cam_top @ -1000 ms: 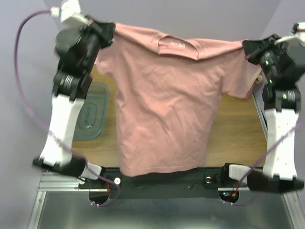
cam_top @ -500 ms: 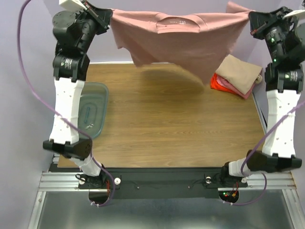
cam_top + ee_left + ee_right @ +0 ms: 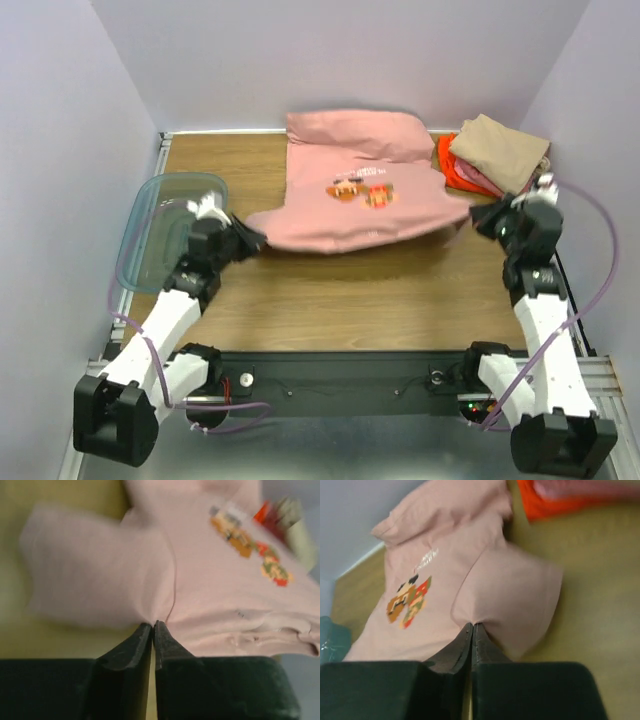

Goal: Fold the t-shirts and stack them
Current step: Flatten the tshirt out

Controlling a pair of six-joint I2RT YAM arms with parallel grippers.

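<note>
We record a brown wood-grain surface (image 3: 380, 300) lying flat inside a three-sided enclosure. The back wall (image 3: 330, 50), left wall (image 3: 50, 150) and right wall (image 3: 605, 90) are plain, matte, pale lavender. A whitish trim strip (image 3: 220, 131) runs along the surface's far edge. At the near edge we note a black bar (image 3: 350, 375) and silver slotted rails (image 3: 103, 352), with a grey metal sheet (image 3: 350, 445) below them. Lighting is even and diffuse, and shadows on the wood are soft.
</note>
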